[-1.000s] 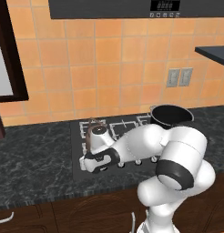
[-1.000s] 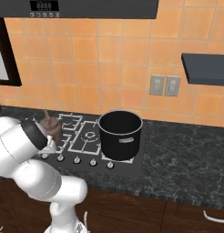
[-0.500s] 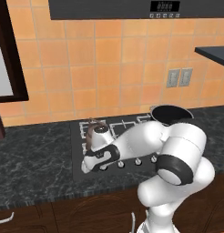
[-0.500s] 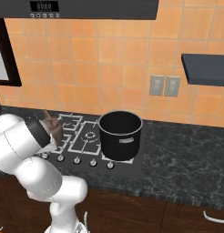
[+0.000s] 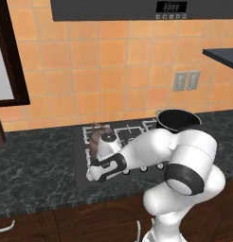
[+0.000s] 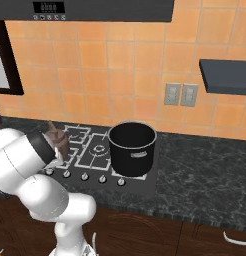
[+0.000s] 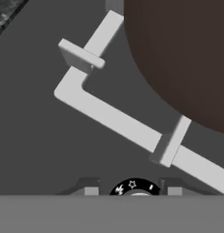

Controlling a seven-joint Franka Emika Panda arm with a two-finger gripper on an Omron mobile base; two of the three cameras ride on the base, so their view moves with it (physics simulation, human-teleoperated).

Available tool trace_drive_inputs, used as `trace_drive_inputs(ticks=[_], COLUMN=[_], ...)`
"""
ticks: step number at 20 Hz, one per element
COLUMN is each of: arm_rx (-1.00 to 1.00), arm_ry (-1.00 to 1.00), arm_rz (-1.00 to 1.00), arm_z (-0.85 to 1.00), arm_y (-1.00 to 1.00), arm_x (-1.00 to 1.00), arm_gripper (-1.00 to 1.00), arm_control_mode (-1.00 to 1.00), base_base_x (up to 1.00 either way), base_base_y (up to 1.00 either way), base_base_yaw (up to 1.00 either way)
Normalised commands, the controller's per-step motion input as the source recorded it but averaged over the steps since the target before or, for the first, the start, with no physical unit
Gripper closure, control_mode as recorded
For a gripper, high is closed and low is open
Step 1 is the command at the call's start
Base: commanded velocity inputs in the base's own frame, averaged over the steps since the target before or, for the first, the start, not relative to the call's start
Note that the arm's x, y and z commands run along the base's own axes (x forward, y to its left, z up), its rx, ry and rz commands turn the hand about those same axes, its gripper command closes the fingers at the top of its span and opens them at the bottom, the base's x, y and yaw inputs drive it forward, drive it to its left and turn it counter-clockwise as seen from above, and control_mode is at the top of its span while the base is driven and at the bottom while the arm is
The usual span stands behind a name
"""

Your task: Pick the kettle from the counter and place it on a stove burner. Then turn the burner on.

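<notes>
left base view: behind-left, looking down over the cooktop (image 5: 85, 165).
right base view: behind-right, same cooktop, black pot (image 6: 132, 148) nearer.
hand view: very close to the grate (image 7: 118, 125) and kettle (image 7: 186, 54).

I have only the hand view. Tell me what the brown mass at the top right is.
Observer: The left base view shows its arched handle and lid: it is the kettle, standing on the left grate of the cooktop.
Operator: Report what else stands on that cooktop.
Observer: In the right base view, a large black pot stands on its right side, apart from the kettle.
Operator: Count the knobs along the front.
Observer: In the right base view, at least four knobs show in a row; the arm hides anything further left.
</notes>
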Motion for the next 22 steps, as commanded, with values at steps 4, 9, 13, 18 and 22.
trace_drive_inputs(ticks=[4,9,13,18,22], arm_rx=[0.0,-0.03,-0.06,-0.11,-0.11], arm_ry=[-0.05,-0.14,-0.15,-0.14,-0.08], arm_rz=[0.0,0.0,0.0,0.0,0.03], arm_z=[0.17,0.57,0.68,0.74,0.51], arm_y=[0.03,0.01,0.08,0.2,0.32], arm_x=[-0.05,-0.05,-0.04,-0.08,-0.11], arm_gripper=[-1.0,-1.0,-1.0,-1.0,-1.0], arm_control_mode=[-1.0,-1.0,-1.0,-1.0,-1.0], base_base_x=[0.0,0.0,0.0,0.0,0.0], base_base_y=[0.0,0.0,0.0,0.0,0.0], base_base_yaw=[0.0,0.0,0.0,0.0,0.0])
